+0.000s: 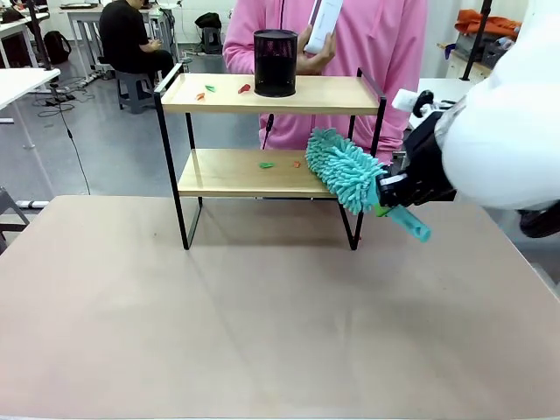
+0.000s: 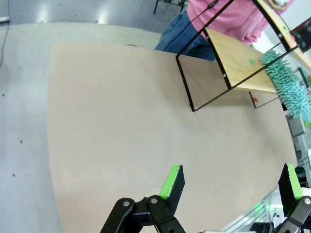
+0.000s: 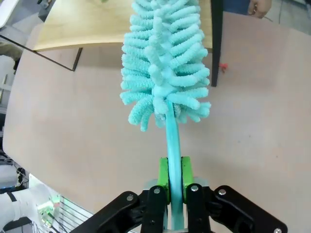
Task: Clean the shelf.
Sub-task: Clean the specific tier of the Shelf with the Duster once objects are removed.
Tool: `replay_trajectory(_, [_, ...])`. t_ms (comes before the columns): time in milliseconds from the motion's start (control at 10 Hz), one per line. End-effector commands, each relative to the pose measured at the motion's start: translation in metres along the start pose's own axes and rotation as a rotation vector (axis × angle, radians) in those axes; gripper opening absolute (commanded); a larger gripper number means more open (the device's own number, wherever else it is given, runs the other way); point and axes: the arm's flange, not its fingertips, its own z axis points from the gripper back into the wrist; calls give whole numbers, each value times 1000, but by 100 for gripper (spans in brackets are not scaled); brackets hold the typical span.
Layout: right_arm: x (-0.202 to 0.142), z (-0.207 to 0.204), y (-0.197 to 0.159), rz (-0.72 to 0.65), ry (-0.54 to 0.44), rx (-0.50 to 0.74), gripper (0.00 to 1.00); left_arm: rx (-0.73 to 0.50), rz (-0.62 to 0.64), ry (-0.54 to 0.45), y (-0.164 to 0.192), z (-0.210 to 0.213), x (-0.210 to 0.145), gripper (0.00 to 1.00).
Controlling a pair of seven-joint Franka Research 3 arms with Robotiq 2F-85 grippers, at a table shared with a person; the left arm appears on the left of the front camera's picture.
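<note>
The shelf (image 1: pixel 219 172) stands at the far middle of the desk (image 1: pixel 262 306), just in front of a person in pink. The right pincer (image 3: pixel 175 174) is pressed together on the handle of a teal duster (image 1: pixel 346 168), whose fluffy head reaches over the right end of the lower board. Small green and red scraps (image 1: pixel 266 164) lie on both boards, and a black cup (image 1: pixel 276 63) stands on the top one. The left pincer (image 2: pixel 232 184) hangs spread above bare desk, well apart from the shelf, holding nothing.
</note>
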Motion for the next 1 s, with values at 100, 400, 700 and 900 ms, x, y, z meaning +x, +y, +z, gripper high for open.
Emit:
replay_trajectory(100, [7, -22, 19, -14, 20, -14, 12, -16, -18, -16, 0, -2, 0, 100])
replay_trajectory(400, [16, -36, 27, 14, 15, 45, 12, -16, -18, -16, 0, -2, 0, 100])
replay_trajectory(700, [27, -47, 42, 53, 18, 72, 12, -16, -18, -16, 0, -2, 0, 100])
replay_trajectory(900, [33, -55, 52, 74, 24, 75, 12, -16, -18, -16, 0, -2, 0, 100])
